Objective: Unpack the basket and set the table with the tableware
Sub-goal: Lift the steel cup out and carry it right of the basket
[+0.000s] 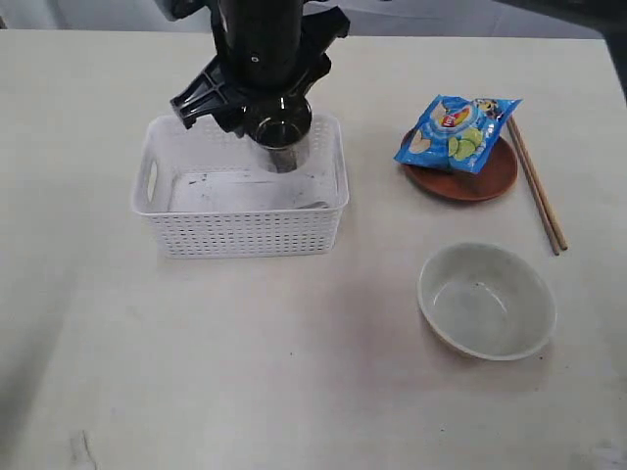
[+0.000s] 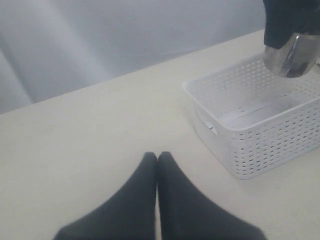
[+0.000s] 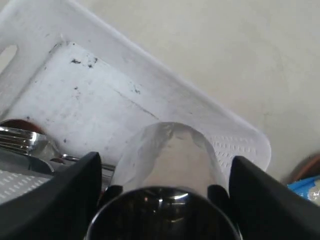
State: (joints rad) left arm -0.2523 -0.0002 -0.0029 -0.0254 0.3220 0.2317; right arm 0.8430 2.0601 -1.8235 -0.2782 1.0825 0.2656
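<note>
Right hand (image 3: 162, 170) pinches the steel cup (image 1: 282, 132) across its sides, over the basket (image 1: 245, 233) and seemingly clear of its floor. You should expect the cup to be light, rigid and slick, so hold it on opposite walls near the rim and squeeze firmly or it may slide. Your left hand (image 2: 157, 160), fingers pressed together, hovers over the bare tabletop (image 1: 245, 372) beside the basket. The basket holds steel cutlery (image 3: 22, 139) plus something reddish-brown, likely the spoon. The plate (image 1: 470, 181) carries the blue snack bag (image 1: 456, 132), with the chopsticks (image 1: 537, 186) just beside it. The bowl (image 1: 487, 299) is empty.

The steel cup (image 1: 281, 132) hangs over white basket (image 1: 245, 233); bowl (image 1: 487, 300), plate (image 1: 470, 181), chopsticks (image 1: 537, 186) lie on table (image 1: 245, 352).
</note>
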